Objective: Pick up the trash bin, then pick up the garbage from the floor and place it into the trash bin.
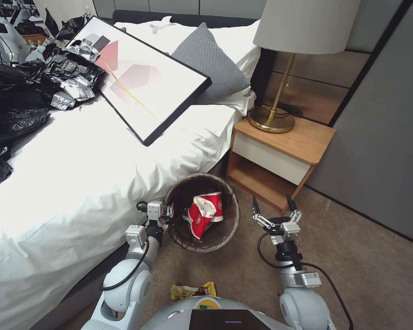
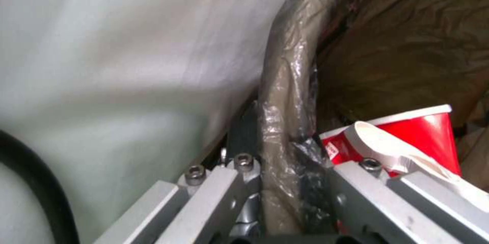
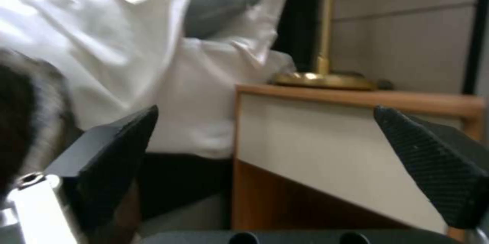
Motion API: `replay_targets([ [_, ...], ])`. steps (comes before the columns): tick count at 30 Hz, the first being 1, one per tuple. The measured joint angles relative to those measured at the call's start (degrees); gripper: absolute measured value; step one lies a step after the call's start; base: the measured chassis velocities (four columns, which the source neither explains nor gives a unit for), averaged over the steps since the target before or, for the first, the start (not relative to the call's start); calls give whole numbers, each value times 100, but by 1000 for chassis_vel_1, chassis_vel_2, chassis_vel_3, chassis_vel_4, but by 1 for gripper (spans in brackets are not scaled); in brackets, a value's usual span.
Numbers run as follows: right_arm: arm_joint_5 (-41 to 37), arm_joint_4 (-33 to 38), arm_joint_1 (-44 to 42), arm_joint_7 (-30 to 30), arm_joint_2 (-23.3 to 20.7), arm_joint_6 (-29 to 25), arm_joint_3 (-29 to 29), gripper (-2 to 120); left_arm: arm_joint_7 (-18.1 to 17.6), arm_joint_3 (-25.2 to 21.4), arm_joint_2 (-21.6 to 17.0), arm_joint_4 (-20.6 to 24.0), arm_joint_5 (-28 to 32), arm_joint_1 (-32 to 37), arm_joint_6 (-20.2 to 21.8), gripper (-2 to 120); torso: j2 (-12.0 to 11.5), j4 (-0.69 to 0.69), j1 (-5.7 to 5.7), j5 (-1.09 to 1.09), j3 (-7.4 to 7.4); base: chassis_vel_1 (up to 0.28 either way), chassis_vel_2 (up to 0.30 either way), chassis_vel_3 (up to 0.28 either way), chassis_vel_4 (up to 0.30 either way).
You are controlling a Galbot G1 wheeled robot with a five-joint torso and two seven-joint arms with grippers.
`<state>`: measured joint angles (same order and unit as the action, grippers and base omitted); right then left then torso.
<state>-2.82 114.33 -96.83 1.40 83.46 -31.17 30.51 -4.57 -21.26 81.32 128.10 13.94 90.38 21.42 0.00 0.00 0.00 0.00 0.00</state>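
The bin [image 1: 202,213] is held up beside the bed [image 1: 101,183], between it and the nightstand [image 1: 280,156], its brown liner [image 2: 285,95] folded over the rim. Inside lie crushed red-and-white cups [image 1: 206,211], one red cup [image 2: 407,137] close to the rim. The left gripper [image 1: 166,215] is clamped on the bin's left rim, one finger outside and one inside the liner. The right gripper [image 1: 275,205] hangs to the bin's right with its black fingers [image 3: 433,160] spread wide and nothing between them, facing the nightstand. A yellow wrapper [image 1: 192,290] lies on the brown carpet [image 1: 353,256] just before the robot's base. On the bed rest a framed picture [image 1: 142,78], a grey pillow [image 1: 211,64] and black bags [image 1: 9,114]. A brass lamp [image 1: 280,91] stands on the nightstand against the grey wall [image 1: 381,137].
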Motion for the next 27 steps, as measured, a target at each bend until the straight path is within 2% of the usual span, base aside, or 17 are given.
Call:
replay_targets([
  [9, -22, -307, 199, 88, 28, -13, -7, 87, 0, -5, 3, 4, -3, 11, -6, 0, 0, 0, 0, 0, 0, 0, 0, 0, 0],
  [20, -34, -393, 246, 49, 27, -46, -6, 92, -3, 6, 14, 12, -13, 16, -8, 0, 0, 1, 0, 0, 1, 0, 0, 0, 0],
  [27, -62, -395, 237, -31, 16, -77, 32, 94, -9, 20, 12, 29, -23, 32, -9, 0, 0, -1, 0, 0, 0, 126, -137, -150, 143],
])
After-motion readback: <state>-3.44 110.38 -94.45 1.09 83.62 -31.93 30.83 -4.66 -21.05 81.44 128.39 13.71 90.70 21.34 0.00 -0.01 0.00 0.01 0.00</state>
